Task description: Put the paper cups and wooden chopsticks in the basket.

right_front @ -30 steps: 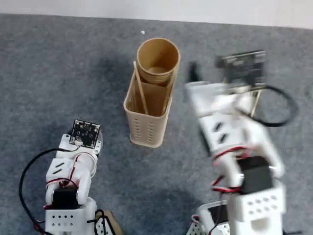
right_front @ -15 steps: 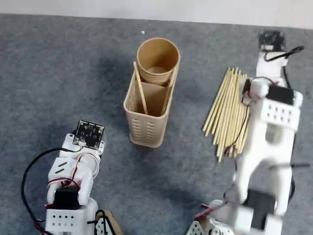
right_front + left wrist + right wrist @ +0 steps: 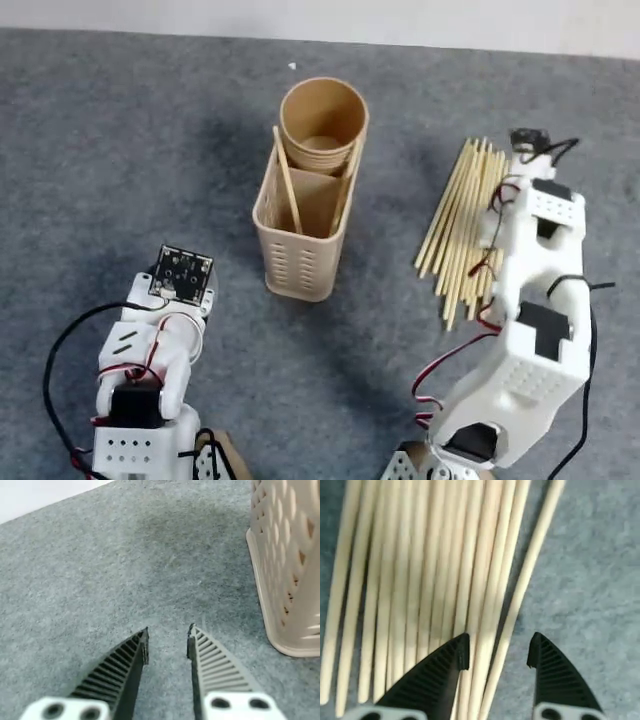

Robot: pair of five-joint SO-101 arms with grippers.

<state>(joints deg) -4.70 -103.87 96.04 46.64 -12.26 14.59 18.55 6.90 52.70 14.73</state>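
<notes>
A beige slotted basket (image 3: 300, 235) stands mid-table with a stack of paper cups (image 3: 322, 124) in its far compartment and two chopsticks (image 3: 288, 180) leaning in it. A pile of several wooden chopsticks (image 3: 465, 228) lies on the grey mat to the right. My right gripper (image 3: 498, 652) is open just above that chopstick pile (image 3: 435, 580), its jaws straddling the outermost sticks; in the high view the right arm (image 3: 527, 220) leans over the pile's right edge. My left gripper (image 3: 167, 641) is open and empty over bare mat, beside the basket wall (image 3: 285, 565).
The grey mat (image 3: 130, 150) covers the table, with a pale strip along its far edge. The left arm (image 3: 150, 350) sits folded back at the near left. A small white speck (image 3: 291, 67) lies behind the cups.
The right arm swung from beside the basket out to the right and came down over the chopstick pile. The left arm has stayed nearly still.
</notes>
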